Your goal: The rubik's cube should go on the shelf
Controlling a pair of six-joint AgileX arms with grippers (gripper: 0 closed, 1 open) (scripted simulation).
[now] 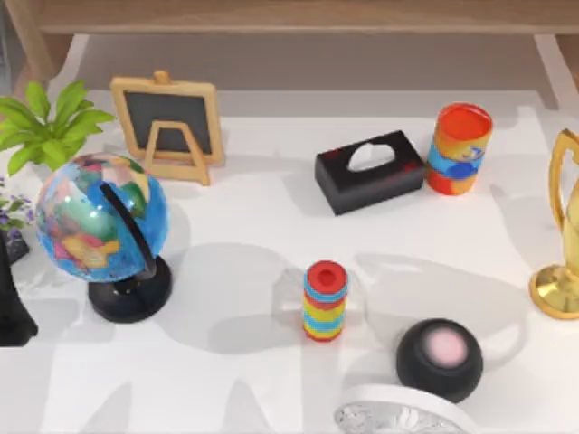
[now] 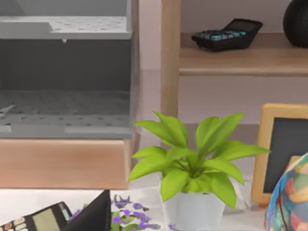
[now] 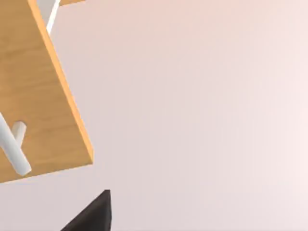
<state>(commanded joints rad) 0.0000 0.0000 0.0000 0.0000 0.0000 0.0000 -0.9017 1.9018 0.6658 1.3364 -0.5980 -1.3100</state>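
Looking out from the left gripper [image 2: 96, 216] at the table's left edge, you see only a dark wedge of it in the left wrist view, and you cannot tell how far it is open or whether it has hold of anything. Just beside it lie a calculator-like keypad [image 2: 36, 222] and some purple flowers [image 2: 130, 214]. A little farther ahead stands a green plant [image 2: 192, 159] in a white pot, with the edge of the globe [image 2: 291, 202] and the wooden-framed chalkboard easel [image 2: 281, 149] close to the plant. Beyond them rises the shelf [image 2: 240, 60], its upright side support next to a grey perforated tray [image 2: 62, 72]. A dark calculator [image 2: 226, 33] and a round black object [image 2: 296, 19] rest on the plank.

Your right gripper [image 3: 91, 216] also appears as just a dark wedge, in the right wrist view, so you cannot tell its opening or any load either. Ahead of it are a tilted wooden board [image 3: 38, 96] with a white peg and a pale wall.

From above, well away from the left gripper across the table, stand a black tissue box [image 1: 369, 172], a large striped can [image 1: 460, 147], a small striped cylinder [image 1: 325, 300], a black ball with a pink top [image 1: 440, 359] and a gold trophy [image 1: 563, 244]. You cannot tell where the rubik's cube is
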